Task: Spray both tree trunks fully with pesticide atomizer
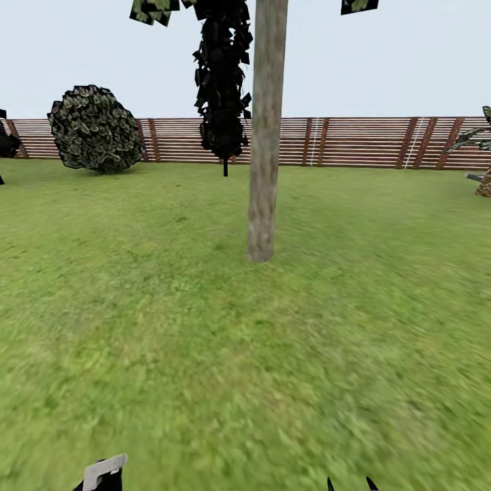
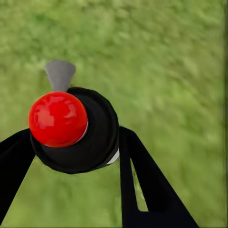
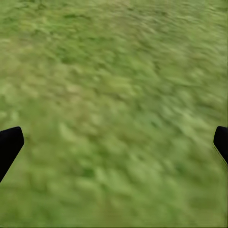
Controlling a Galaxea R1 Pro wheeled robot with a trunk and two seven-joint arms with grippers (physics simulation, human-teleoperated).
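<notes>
clamping pesticide atomizer (image 2: 76, 130) in left gripper (image 2: 71, 156); tree trunk (image 1: 264, 150) ahead

Pale tree trunk (image 1: 264, 136) on lawn (image 1: 204, 341), slatted fence (image 1: 354, 142) behind

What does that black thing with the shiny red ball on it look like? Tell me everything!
The stubby black sprayer is round and dark, with a glossy red knob facing the left wrist camera, a pale band along one edge and a grey nozzle sticking out past it. The left hand grips it between two black fingers, above blurry green grass.
</notes>
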